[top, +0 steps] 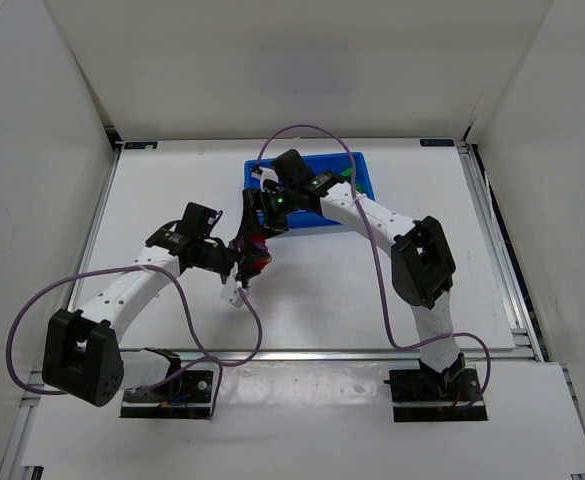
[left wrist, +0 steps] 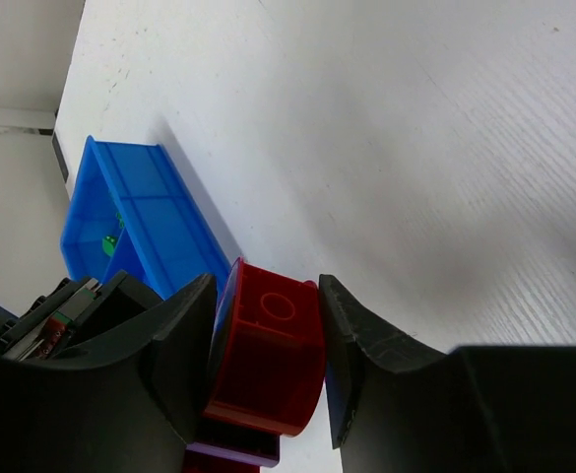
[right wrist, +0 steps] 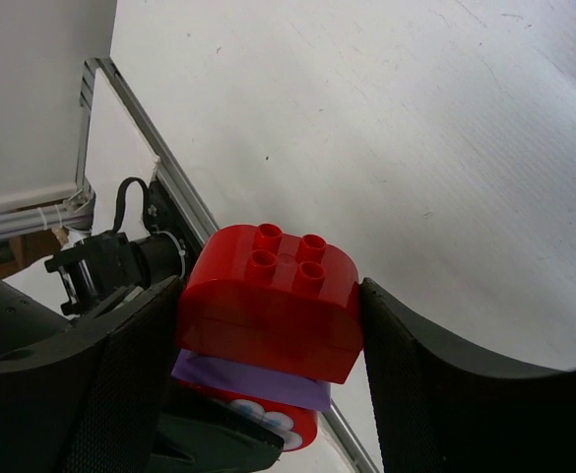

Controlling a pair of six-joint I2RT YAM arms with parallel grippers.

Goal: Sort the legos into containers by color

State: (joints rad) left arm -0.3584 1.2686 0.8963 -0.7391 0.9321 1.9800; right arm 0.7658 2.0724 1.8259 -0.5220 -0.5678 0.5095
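A stack of legos, red on purple on red, hangs above the table between both grippers (top: 256, 252). My right gripper (right wrist: 268, 294) is shut on the studded red brick (right wrist: 268, 305). Under it are the thin purple layer (right wrist: 253, 379) and the other red brick (right wrist: 273, 422). My left gripper (left wrist: 266, 288) is shut on that other red brick (left wrist: 268, 345), whose hollow underside faces the camera. The purple layer (left wrist: 230, 452) shows below it. The blue tray (top: 364, 180) lies just behind the grippers. It also shows in the left wrist view (left wrist: 145, 202) with a green lego (left wrist: 110, 239) inside.
The right arm (top: 372, 215) reaches over the tray and hides much of it. Purple cables loop over both arms. White walls enclose the table on three sides, and a metal rail (right wrist: 169, 177) runs along its edge.
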